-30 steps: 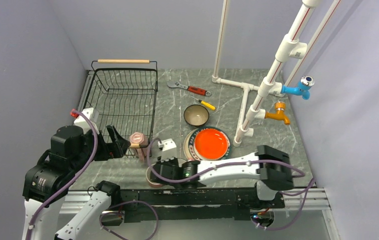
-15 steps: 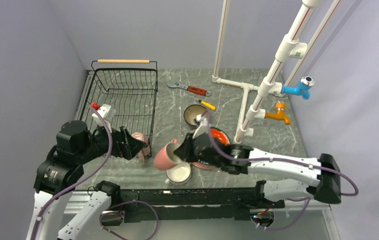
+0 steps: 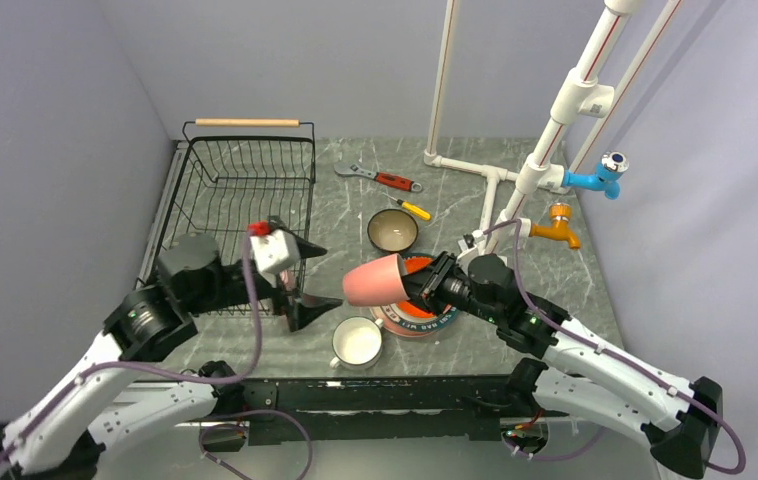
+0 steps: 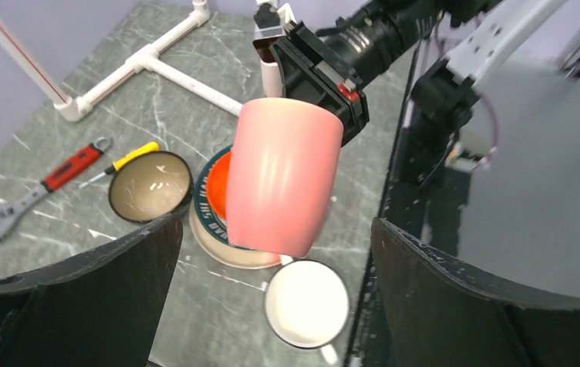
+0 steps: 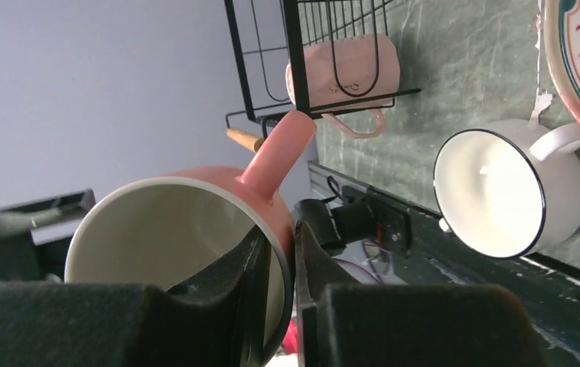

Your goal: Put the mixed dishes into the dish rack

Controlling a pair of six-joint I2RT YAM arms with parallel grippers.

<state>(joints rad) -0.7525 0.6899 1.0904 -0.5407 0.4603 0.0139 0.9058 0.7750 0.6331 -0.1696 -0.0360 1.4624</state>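
Observation:
My right gripper [image 3: 423, 285] is shut on the rim of a pink mug [image 3: 379, 282] and holds it on its side in the air over the plates; one finger is inside the rim [image 5: 279, 260]. My left gripper [image 3: 307, 274] is open and empty just left of this mug [image 4: 283, 176]. A white mug [image 3: 358, 341] stands below. The orange-red plate [image 3: 433, 274] lies on the lettered-rim plate [image 3: 417, 322]. The brown bowl [image 3: 392, 230] sits behind them. A second pink mug [image 5: 344, 69] lies behind the wires at the dish rack's [image 3: 245, 190] near corner, hidden in the top view.
A red-handled wrench [image 3: 387, 179] and a yellow-handled screwdriver [image 3: 410, 207] lie behind the bowl. A white pipe frame [image 3: 500, 185] with blue and orange taps stands at the back right. The table's near edge runs just below the white mug.
My right arm has swung right and lifted the pink mug from near the front edge to above the plates. My left gripper has moved right, away from the rack's corner, and stays open.

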